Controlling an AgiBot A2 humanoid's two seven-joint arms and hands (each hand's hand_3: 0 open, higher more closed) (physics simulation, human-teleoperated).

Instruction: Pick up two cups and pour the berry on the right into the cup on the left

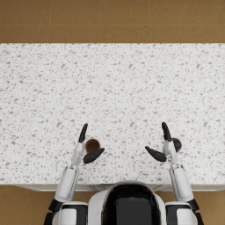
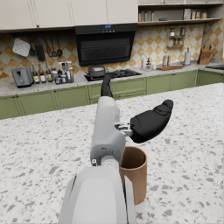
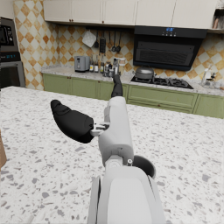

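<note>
Fig. legend: pre-grasp stance, both arms at the near edge of the speckled bench (image 1: 114, 88).

L. hand (image 1: 88, 147): fingers spread, holding nothing. The brown cup (image 1: 92, 145) stands upright on the bench just beside the L. hand, on the side facing the robot's midline, in the fork between the raised fingers and the thumb. L. wrist view shows the same: brown cup (image 2: 133, 174) upright next to the forearm, thumb of the L. hand (image 2: 135, 120) arching over its rim w/o visible contact. Judgement: hand is set apart like this so the cup wall can be enclosed from the side, leaving the mouth free to receive.

R. hand (image 1: 163, 147): likewise spread and empty. The dark cup (image 1: 176, 143) sits upright on the bench just beside the R. hand, on its outer side, mostly hidden by the wrist in head view. R. wrist view: dark cup (image 3: 144, 166) partly behind the forearm, R. hand (image 3: 94, 120) above and ahead of it, not on it. Berry: not discernible; cup interior too dark to tell.

Both cups lie well apart from each other, each near its own arm, approx. mirrored about the robot's midline.

Stage (judged): approach only; neither cup gripped or lifted yet. Next calls for closing on each cup wall, esp. the R. hand, which seems offset from its cup.
</note>
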